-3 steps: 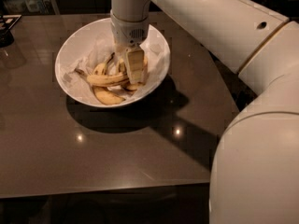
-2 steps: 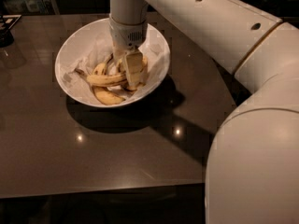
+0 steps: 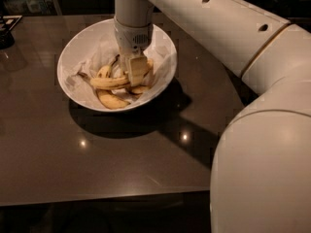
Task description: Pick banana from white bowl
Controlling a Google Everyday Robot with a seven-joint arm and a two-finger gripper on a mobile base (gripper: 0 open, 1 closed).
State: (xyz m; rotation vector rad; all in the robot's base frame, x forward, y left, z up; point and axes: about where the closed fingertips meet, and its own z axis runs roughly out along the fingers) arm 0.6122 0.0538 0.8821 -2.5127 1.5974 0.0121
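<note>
no text, label, brand, number or sign can be read anywhere here. the white bowl [image 3: 73, 57] is plain, and the banana [image 3: 109, 82] lying in it carries no sticker that shows. the robot arm [image 3: 204, 18] has a pale casing with no lettering (only two small dark holes). the gripper [image 3: 137, 75] reaches down inside the white bowl, right over the banana, and is also unmarked. a dark object [image 3: 7, 30] at the far left edge of the table [image 3: 97, 164] shows light patches, too unclear to read.
</note>
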